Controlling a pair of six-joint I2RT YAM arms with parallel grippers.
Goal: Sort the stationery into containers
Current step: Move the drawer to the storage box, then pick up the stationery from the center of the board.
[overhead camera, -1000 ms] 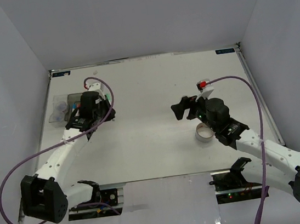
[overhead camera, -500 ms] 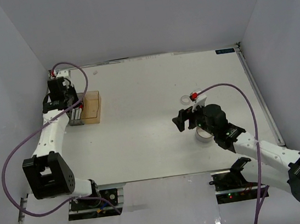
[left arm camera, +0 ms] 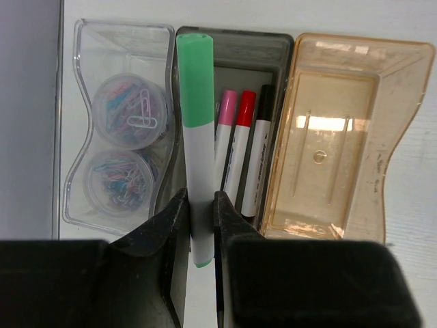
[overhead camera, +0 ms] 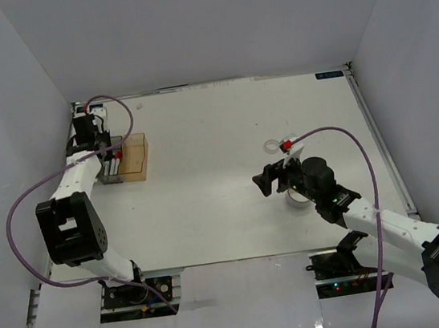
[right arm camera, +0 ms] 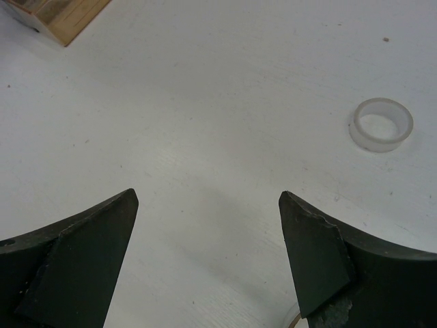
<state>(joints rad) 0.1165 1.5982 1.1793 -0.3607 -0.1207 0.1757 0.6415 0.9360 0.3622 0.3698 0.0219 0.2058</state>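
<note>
From the left wrist, the left claw (left arm camera: 201, 205) blocks the near ends of the smoky grey bin (left arm camera: 235, 46) and its neighbours. The green-capped marker (left arm camera: 196, 130) screens a strip of the grey bin's inside. From the right wrist, the amber bin (right arm camera: 60, 17) is cropped at the top corner. One tape roll (right arm camera: 292, 320) barely clears the bottom edge. From above, that roll lies partly under the right arm (overhead camera: 355, 211), and the bins' contents are too small to read.

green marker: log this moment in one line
left tool: shut on green marker, over grey bin edge | grey bin: pink marker, red marker, black marker inside | right tool: open, empty | tape roll: on table
</note>
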